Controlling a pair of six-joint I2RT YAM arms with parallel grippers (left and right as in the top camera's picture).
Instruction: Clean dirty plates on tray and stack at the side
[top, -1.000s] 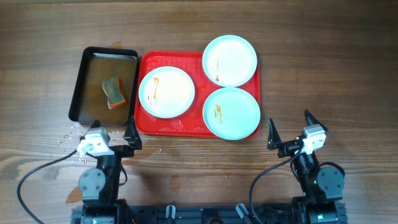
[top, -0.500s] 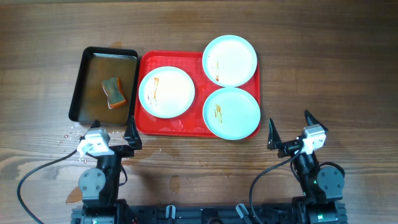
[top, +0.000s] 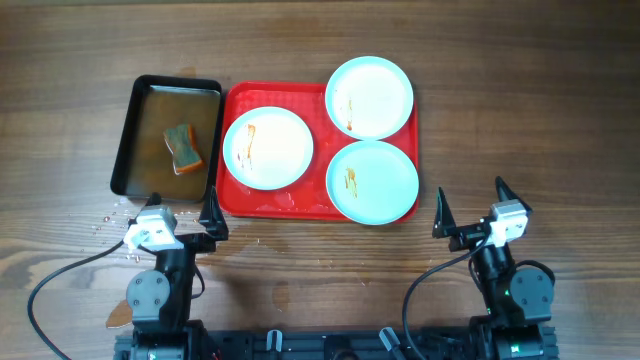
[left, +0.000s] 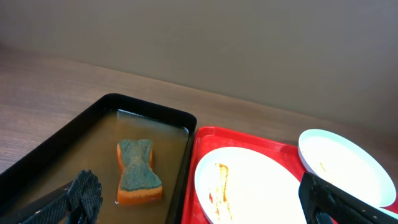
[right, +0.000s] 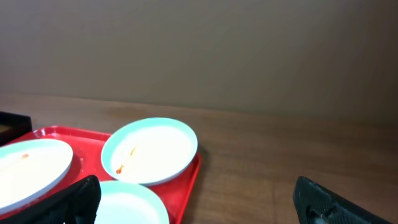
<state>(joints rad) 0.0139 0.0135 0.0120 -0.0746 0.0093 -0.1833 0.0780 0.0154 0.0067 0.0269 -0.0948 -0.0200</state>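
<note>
Three pale mint-white plates lie on the red tray (top: 236, 100): one at the left (top: 267, 148), one at the back right (top: 369, 96), one at the front right (top: 372, 181). Each has small orange-brown smears. My left gripper (top: 183, 210) is open and empty near the tray's front left corner; its view shows the left plate (left: 249, 186) and the back right plate (left: 342, 165). My right gripper (top: 472, 206) is open and empty above the table to the right of the tray; its view shows the back right plate (right: 149, 149) and the tray's rim (right: 189, 180).
A black tray (top: 150, 100) of brownish water stands left of the red tray, with a green-and-orange sponge (top: 182, 148) in it, also in the left wrist view (left: 138, 171). Water drops (top: 110, 215) lie on the wood in front of it.
My right gripper has shifted slightly to the right. Nothing else has moved.
</note>
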